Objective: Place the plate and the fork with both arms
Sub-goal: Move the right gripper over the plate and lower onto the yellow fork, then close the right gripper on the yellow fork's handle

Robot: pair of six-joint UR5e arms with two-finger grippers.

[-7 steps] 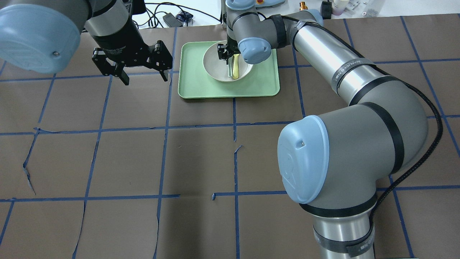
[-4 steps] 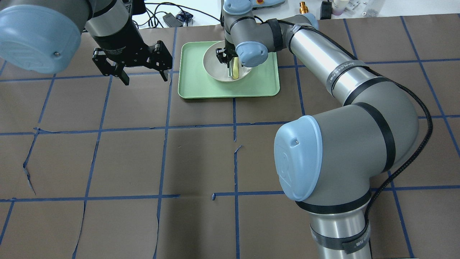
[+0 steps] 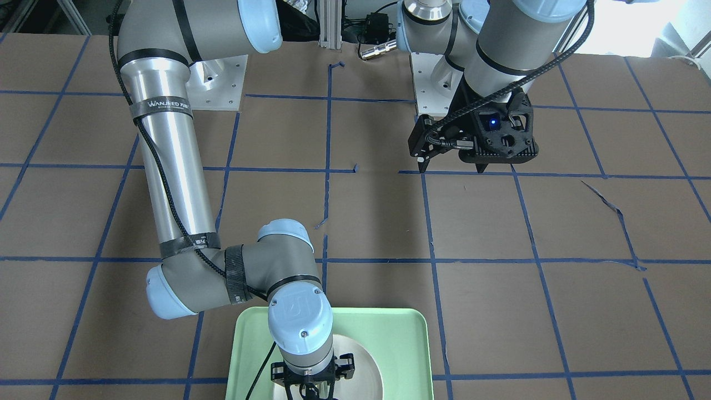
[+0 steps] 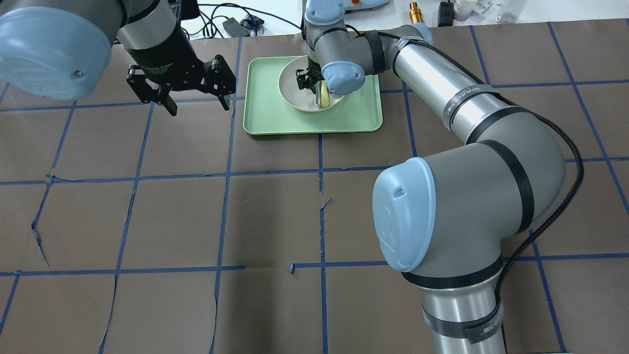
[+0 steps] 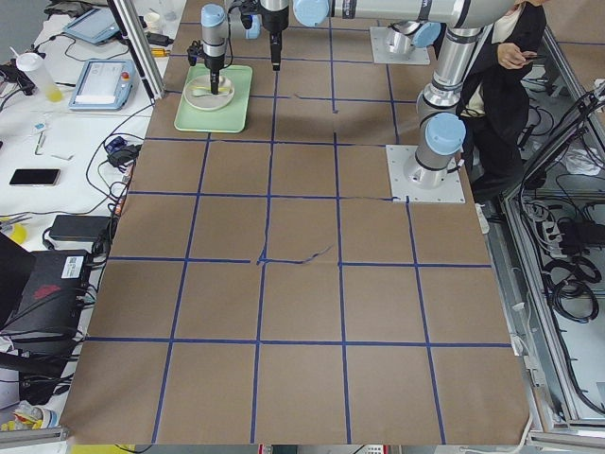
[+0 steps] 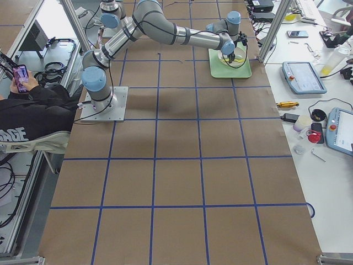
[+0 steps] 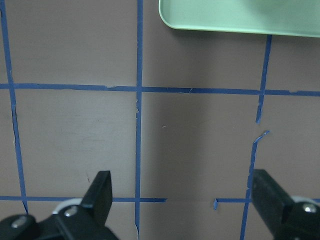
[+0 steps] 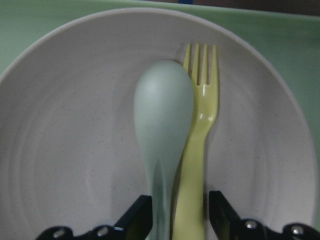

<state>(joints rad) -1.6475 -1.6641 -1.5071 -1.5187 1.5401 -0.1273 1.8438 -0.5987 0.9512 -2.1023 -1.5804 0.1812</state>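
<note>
Start at your left gripper: it hangs released over the brown table, jaws spread wide and nothing between them, and its wrist camera shows only bare paper and blue tape lines below the fingertips. The mint-green tray lies to that gripper's right, near but apart, and only one rounded corner of it reaches the top edge of the left wrist view. On the tray sits the off-white plate, which puts it directly under your right gripper, whose arm reaches across the table from the right. From the right wrist camera you see the grey-green spoon and the pale-yellow fork lying side by side in the plate, touching along their handles, both heads pointing away from the tool. The spoon is on the tool's left and the fork on its right. The black fingers flank the two handles together, one just outside the spoon and one just outside the fork. You cannot tell from these views whether they are pressing on the handles or only bracketing them
</note>
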